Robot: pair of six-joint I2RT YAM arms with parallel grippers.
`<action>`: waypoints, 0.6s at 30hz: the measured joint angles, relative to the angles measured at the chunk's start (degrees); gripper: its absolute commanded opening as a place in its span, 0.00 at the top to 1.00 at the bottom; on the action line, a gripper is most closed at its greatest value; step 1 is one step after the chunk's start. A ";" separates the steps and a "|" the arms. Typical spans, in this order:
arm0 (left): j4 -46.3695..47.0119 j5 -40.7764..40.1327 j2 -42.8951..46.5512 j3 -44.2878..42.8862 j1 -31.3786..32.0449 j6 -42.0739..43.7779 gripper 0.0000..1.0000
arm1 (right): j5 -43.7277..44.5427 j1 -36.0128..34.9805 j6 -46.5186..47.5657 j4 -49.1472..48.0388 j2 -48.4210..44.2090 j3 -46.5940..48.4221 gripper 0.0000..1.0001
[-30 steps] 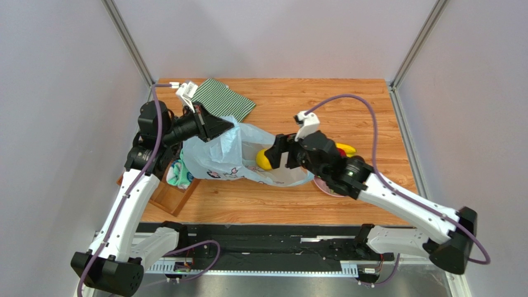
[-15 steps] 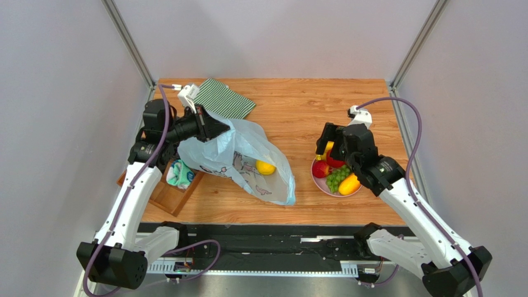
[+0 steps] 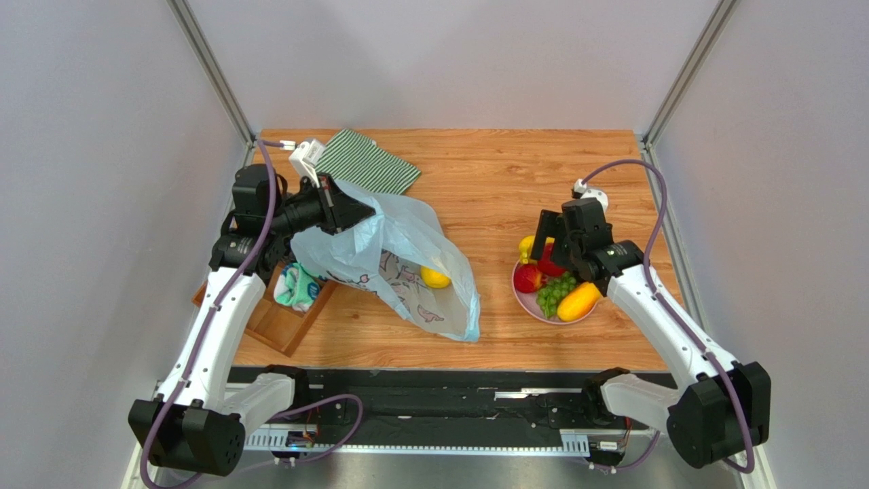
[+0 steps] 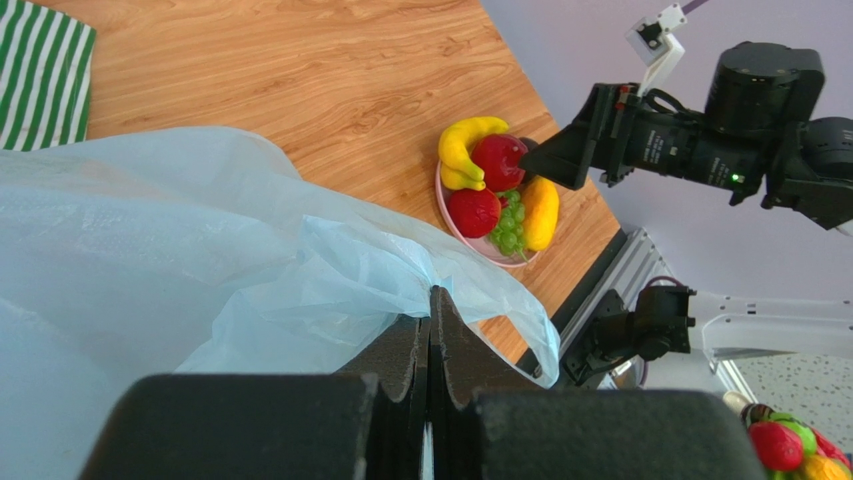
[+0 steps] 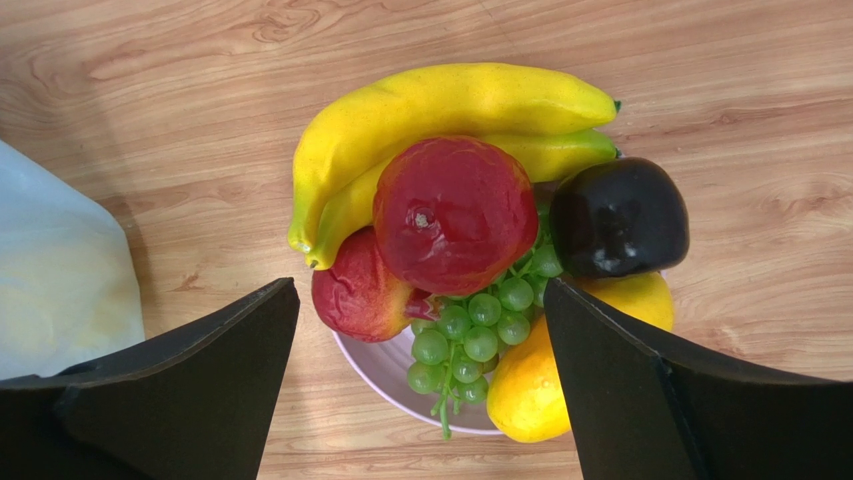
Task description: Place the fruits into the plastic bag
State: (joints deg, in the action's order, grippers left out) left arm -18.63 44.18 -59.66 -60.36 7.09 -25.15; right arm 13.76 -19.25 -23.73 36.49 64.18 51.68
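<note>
Bag of thin crinkled translucent plastic

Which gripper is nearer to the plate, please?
Right. The right gripper hovers open just above the plate; the left gripper is far to the left of it, shut on the bag.

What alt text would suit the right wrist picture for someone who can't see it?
The right gripper, open, hangs over a pink plate holding two bananas, two red apples, green grapes, a dark avocado and a mango. A pale-blue plastic bag edges in at left.
</note>
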 measured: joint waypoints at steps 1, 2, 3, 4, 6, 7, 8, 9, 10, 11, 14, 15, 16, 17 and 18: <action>0.00 0.20 0.00 0.02 -0.09 0.00 1.00 | -0.39 0.35 0.07 -0.39 0.72 -0.26 0.02; 0.00 0.37 0.00 0.04 -0.13 0.00 1.00 | -0.59 0.59 0.11 -0.50 1.36 -0.33 0.02; 0.00 0.52 0.00 0.09 -0.15 0.00 1.00 | -0.96 0.94 0.17 -0.81 2.19 -0.37 0.02; -0.02 0.70 0.00 0.11 -0.15 0.00 1.00 | -1.31 1.20 0.24 -1.31 3.02 -0.42 0.02; 0.00 0.87 0.00 0.11 -0.17 -0.02 1.00 | -1.75 1.79 0.28 -2.10 4.66 -0.48 0.02; 0.02 0.96 0.00 0.11 -0.22 0.00 1.00 | -1.90 2.10 0.31 -2.51 5.42 -0.52 0.02; 0.00 1.01 0.00 0.11 -0.26 -0.02 1.00 | -1.95 2.32 0.33 -2.86 5.99 -0.59 0.02; 0.02 1.14 0.00 0.11 -0.33 -0.02 1.00 | -2.08 2.62 0.42 -3.19 6.78 -0.66 0.02; 0.02 1.20 0.00 0.11 -0.39 -0.02 1.00 | -2.12 2.84 0.46 -3.39 7.30 -0.68 0.02; 0.02 1.31 0.00 0.11 -0.46 -0.04 1.00 | -2.14 3.08 0.52 -3.56 7.85 -0.68 0.02; 0.15 1.46 0.00 0.28 -0.55 -0.04 1.00 | -2.25 3.72 0.66 -4.22 9.27 -0.68 0.02; 0.15 1.55 0.00 0.35 -0.59 -0.07 1.00 | -2.23 3.82 0.68 -4.33 9.62 -0.68 0.02; 0.20 1.64 0.00 0.42 -0.68 -0.07 1.00 | -2.23 3.93 0.66 -4.39 9.97 -0.68 0.03; 0.17 1.73 0.00 0.44 -0.76 -0.07 1.00 | -2.23 4.00 0.66 -4.42 10.21 -0.68 0.03; 0.20 1.79 -0.02 0.44 -0.83 -0.09 1.00 | -2.21 4.04 0.68 -4.46 10.47 -0.68 0.03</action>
State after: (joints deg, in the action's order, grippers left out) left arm -18.44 45.98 -59.68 -59.92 6.26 -25.23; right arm 11.55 -15.20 -23.05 32.03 74.65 51.00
